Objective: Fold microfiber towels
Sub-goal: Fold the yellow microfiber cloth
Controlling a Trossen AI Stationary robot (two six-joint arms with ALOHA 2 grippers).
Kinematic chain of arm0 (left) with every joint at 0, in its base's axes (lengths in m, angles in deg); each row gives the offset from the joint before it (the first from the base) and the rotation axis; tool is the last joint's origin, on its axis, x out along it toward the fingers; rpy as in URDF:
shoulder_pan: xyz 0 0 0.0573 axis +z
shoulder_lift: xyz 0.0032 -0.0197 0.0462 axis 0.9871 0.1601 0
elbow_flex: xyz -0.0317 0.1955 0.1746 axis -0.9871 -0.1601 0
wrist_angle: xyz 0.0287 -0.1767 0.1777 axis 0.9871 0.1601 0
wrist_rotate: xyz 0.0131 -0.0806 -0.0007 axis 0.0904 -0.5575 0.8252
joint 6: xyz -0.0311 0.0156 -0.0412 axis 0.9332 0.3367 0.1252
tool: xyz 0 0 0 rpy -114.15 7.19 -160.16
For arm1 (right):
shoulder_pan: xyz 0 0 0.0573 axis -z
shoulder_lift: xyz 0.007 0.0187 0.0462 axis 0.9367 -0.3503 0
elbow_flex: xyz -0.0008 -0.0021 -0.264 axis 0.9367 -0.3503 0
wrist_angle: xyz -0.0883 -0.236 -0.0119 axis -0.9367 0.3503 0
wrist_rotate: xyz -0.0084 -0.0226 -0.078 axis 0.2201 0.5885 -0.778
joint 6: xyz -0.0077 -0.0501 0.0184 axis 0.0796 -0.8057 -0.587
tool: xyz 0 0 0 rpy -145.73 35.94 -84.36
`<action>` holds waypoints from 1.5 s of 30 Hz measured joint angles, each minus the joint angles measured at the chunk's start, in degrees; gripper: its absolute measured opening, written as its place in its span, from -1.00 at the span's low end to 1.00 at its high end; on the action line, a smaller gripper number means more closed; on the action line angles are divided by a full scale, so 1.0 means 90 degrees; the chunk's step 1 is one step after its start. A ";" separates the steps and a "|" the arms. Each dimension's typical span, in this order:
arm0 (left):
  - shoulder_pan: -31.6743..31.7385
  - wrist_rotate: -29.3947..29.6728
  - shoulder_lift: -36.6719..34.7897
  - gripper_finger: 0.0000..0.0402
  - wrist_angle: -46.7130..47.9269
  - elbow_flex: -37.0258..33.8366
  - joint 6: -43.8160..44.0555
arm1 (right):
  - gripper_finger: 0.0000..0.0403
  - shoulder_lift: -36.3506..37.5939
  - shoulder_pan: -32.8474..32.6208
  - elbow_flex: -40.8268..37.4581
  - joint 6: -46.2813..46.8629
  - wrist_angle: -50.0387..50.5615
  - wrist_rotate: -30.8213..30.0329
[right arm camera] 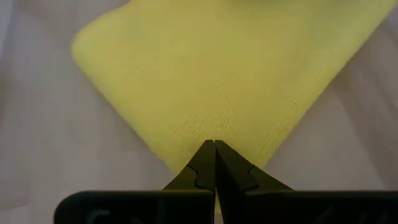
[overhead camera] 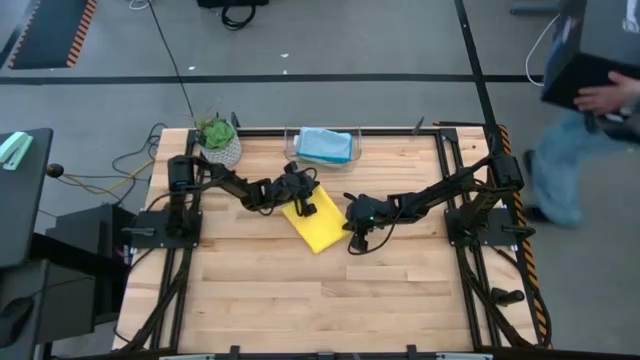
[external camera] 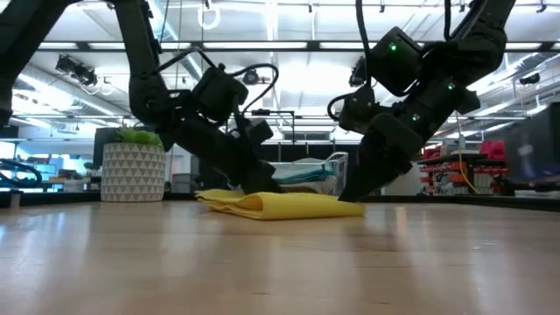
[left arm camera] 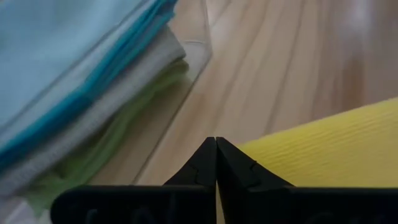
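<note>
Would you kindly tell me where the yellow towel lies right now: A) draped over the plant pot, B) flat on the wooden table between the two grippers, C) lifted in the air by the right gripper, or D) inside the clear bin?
B: the yellow towel lies folded on the table, with the left gripper and right gripper at its opposite ends.

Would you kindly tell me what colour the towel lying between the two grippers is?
Yellow; the towel shows best in the right wrist view.
</note>
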 joint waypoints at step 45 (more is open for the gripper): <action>-0.3432 0.0563 -0.0420 -0.60 0.5009 0.1623 0.1503 | -0.87 0.0145 -0.1300 0.0010 -0.0117 -0.0552 -0.1112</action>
